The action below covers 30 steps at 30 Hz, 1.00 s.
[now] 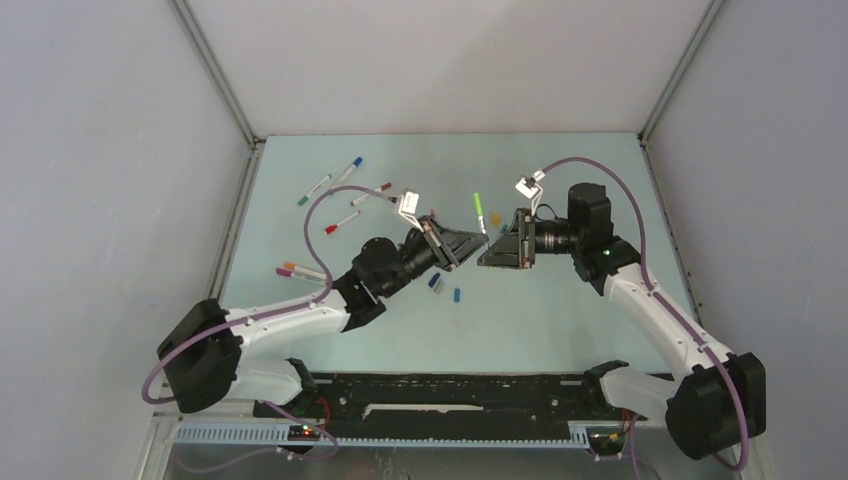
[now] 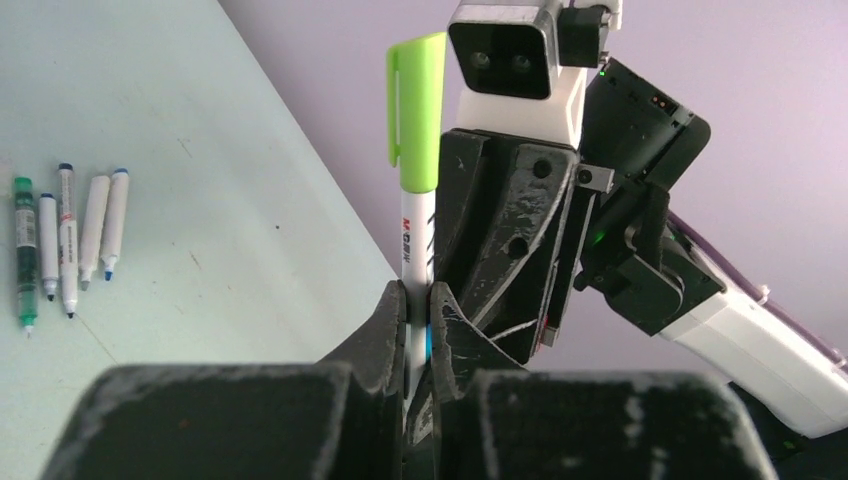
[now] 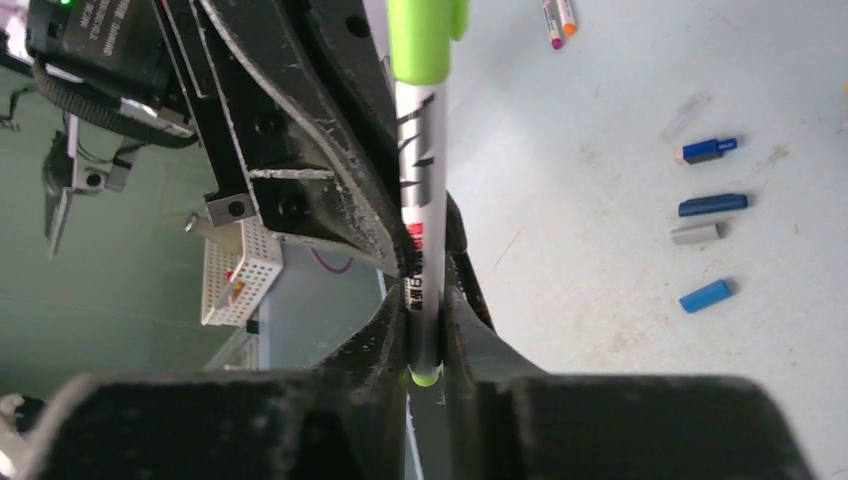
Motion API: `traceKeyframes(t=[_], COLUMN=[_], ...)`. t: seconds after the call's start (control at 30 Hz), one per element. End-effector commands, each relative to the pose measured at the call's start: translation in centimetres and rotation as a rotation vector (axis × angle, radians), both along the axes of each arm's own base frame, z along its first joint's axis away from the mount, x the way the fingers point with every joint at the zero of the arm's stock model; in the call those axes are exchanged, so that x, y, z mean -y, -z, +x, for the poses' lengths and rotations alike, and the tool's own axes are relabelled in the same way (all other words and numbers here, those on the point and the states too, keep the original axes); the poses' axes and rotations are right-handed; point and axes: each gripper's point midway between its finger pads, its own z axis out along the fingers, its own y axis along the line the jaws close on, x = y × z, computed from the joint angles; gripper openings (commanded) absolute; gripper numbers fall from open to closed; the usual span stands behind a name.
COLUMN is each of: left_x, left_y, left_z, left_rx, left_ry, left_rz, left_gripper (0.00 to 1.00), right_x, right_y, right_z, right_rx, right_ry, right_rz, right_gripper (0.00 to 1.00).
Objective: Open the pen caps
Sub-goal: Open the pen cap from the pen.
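A white pen [image 2: 414, 250] with a lime-green cap [image 2: 418, 105] is held up between both grippers above the table. My left gripper [image 2: 418, 300] is shut on its barrel, below the cap. My right gripper [image 3: 427, 300] is shut on the same barrel [image 3: 423, 190] near its green tail end, and the green cap [image 3: 425, 40] points away from it. From above, the pen [image 1: 480, 212] stands where the left gripper [image 1: 470, 245] and right gripper [image 1: 492, 250] meet. Loose pen caps, blue [image 3: 706, 296] [image 3: 712, 205] and grey [image 3: 697, 233], lie on the table.
Several pens [image 1: 341, 195] lie scattered at the far left of the green table, and two more [image 1: 300, 270] by the left arm. A row of pens [image 2: 67, 240] shows in the left wrist view. Small blue caps [image 1: 445, 288] lie under the grippers. Grey walls enclose the table.
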Motion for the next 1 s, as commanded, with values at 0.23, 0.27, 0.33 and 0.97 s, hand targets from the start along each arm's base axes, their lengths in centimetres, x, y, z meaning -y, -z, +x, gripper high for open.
traceKeyframes(t=[0.23,0.27,0.33,0.97], left_x=[-1.0,-1.4,-2.4,-1.8], left_y=[-3.8,-3.7,-3.7,-3.1], left_z=[-0.2,-0.2,-0.5,0.5], left_rx=[0.072,0.083,0.114,0.031], left_ry=[-0.043,-0.053,-0.071,-0.070], left_rz=[-0.034,-0.012,0.034,0.200], left_gripper=[0.54,0.66,0.84,0.88], right_x=[1.0,1.2,2.0,5.8], right_y=[-0.3,-0.1,0.4,5.2], right_z=[-0.3,-0.3,-0.6,-0.1], right_rx=[0.141,0.167,0.240,0.508], right_ry=[-0.041,-0.044,-0.066,-0.045], right_rz=[0.001,-0.007,-0.024,-0.320], right_gripper=[0.00,0.00,0.00,0.00])
